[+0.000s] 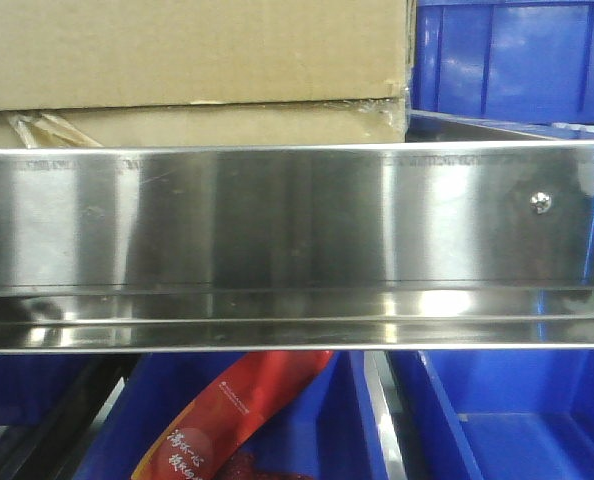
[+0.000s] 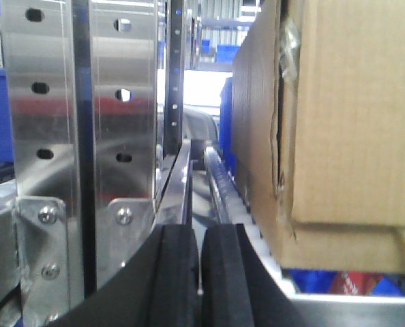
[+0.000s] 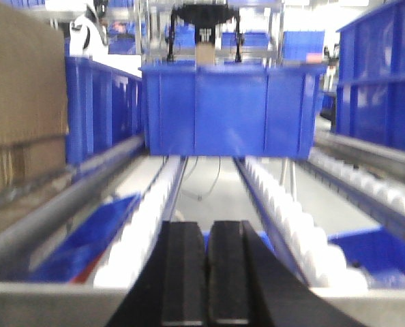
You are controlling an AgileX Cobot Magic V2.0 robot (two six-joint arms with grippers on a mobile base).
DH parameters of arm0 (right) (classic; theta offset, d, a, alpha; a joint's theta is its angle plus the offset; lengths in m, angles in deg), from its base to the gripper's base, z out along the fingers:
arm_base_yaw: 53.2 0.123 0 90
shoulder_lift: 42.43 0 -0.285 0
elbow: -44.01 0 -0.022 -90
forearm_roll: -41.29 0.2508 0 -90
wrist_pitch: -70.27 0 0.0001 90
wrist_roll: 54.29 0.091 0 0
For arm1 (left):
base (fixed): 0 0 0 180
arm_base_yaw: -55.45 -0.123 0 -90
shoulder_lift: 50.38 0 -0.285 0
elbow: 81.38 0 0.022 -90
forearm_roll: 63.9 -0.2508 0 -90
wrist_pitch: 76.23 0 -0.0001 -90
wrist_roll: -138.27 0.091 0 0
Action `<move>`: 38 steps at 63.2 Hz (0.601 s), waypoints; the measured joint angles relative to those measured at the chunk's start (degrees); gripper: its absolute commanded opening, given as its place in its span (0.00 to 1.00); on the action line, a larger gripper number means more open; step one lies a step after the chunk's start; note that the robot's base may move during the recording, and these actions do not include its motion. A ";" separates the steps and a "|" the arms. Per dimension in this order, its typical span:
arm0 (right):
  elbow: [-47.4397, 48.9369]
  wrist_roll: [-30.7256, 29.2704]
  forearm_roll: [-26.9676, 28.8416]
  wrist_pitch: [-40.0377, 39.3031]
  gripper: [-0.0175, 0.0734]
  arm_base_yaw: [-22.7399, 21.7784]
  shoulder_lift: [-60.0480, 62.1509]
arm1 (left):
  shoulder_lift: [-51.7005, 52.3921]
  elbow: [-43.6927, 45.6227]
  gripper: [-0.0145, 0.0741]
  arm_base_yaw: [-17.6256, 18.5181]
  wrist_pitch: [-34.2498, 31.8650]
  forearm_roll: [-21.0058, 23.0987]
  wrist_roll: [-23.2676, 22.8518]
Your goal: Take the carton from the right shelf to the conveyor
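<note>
The brown carton (image 1: 187,70) sits on the shelf, behind the brushed steel front rail (image 1: 277,220), with a wad of clear tape at its lower left edge. In the left wrist view the carton (image 2: 339,122) rises at the right, on roller tracks. My left gripper (image 2: 200,272) is shut with nothing in it, to the left of the carton's corner. In the right wrist view the carton (image 3: 18,102) shows at the far left. My right gripper (image 3: 206,272) is shut and empty, in front of the roller lane. The conveyor is out of view.
Blue bins stand beside the carton (image 1: 517,60) and below the rail (image 1: 497,410); one lower bin holds a red packet (image 1: 227,420). A blue bin (image 3: 230,109) sits on the rollers ahead of my right gripper. Perforated steel uprights (image 2: 80,136) stand left of my left gripper.
</note>
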 measured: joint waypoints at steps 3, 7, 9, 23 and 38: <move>0.00 0.00 0.46 -0.94 0.12 0.00 0.00 | 0.00 0.34 0.18 0.00 -0.06 0.10 0.00; 1.31 0.00 1.01 0.45 0.12 0.00 0.04 | 0.02 2.85 0.19 0.00 1.68 0.22 0.00; 2.68 0.00 1.30 1.87 0.12 0.00 0.04 | 0.12 4.61 0.21 0.00 2.83 0.22 0.00; 21.21 0.00 4.28 17.73 0.41 0.00 -2.39 | -7.61 22.79 0.59 0.00 13.54 -0.26 0.00; 32.64 0.00 7.80 20.28 0.82 0.00 -12.55 | -22.63 39.61 0.67 0.13 16.93 -0.38 0.00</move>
